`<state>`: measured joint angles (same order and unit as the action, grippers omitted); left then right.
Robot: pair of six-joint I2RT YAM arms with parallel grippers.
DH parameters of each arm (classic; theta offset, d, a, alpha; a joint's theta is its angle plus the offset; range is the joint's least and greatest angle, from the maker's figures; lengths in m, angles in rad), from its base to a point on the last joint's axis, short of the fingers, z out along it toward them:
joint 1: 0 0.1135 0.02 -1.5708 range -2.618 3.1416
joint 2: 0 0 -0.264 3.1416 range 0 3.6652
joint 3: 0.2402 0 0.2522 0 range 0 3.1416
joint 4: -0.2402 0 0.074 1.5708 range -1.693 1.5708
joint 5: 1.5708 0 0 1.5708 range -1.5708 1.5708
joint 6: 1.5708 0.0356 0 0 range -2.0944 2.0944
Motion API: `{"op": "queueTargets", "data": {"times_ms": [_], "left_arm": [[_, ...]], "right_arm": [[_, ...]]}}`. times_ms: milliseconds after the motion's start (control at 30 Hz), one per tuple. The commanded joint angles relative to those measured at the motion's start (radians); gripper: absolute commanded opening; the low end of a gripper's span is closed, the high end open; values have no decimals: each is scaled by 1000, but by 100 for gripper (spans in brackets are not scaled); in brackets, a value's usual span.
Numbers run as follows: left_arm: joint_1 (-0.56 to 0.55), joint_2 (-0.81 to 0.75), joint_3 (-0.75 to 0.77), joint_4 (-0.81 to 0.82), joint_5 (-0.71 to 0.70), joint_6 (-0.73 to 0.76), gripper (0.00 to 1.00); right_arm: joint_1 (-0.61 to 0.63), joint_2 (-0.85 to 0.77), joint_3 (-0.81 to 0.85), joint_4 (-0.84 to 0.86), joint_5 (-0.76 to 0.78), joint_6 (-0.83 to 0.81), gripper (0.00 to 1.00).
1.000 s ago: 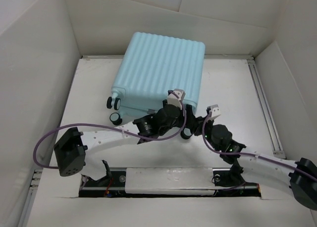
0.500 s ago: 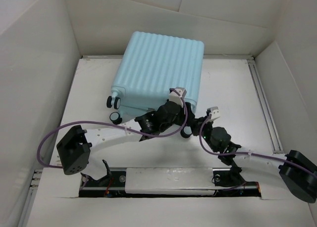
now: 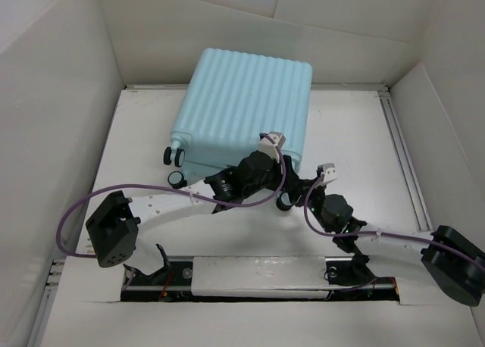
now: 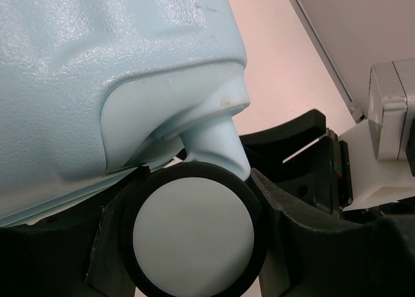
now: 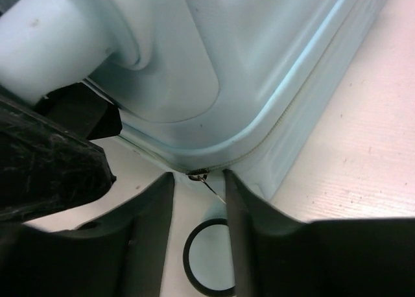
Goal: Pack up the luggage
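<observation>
The luggage (image 3: 242, 104) is a pale aqua ribbed suitcase, lying closed and flat at the back middle of the table. My left gripper (image 3: 282, 191) is at its near right corner, shut around a black-rimmed caster wheel (image 4: 191, 235), with fingers (image 4: 292, 219) on either side of it. My right gripper (image 3: 305, 186) is at the same corner. Its jaws stand slightly apart, with the small metal zipper pull (image 5: 206, 180) of the luggage (image 5: 246, 63) between the tips. A second wheel (image 5: 206, 261) lies under the right fingers.
White walls close in the table on the left, back and right. A metal rail (image 3: 402, 150) runs along the right side. Two more caster wheels (image 3: 176, 156) stick out at the suitcase's near left corner. Purple cables (image 3: 76, 211) loop off both arms.
Both arms have shifted slightly: the left wrist has edged toward the suitcase corner, and the right arm's elbow has swung left and up in the picture. The suitcase has barely moved.
</observation>
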<state>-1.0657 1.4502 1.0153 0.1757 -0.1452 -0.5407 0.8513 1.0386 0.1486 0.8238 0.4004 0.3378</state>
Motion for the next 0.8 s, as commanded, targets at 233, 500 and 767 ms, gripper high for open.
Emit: {"op": "queueTargets", "data": {"times_ms": [233, 500, 767], "left_arm": [[-11, -34, 66, 151, 104, -33, 0], [-11, -25, 78, 182, 151, -42, 0], [10, 54, 196, 209, 277, -102, 0]], "right_arm": [[-3, 129, 25, 202, 31, 20, 28], [-3, 181, 35, 285, 40, 21, 0], [178, 201, 0, 498, 99, 116, 0]]}}
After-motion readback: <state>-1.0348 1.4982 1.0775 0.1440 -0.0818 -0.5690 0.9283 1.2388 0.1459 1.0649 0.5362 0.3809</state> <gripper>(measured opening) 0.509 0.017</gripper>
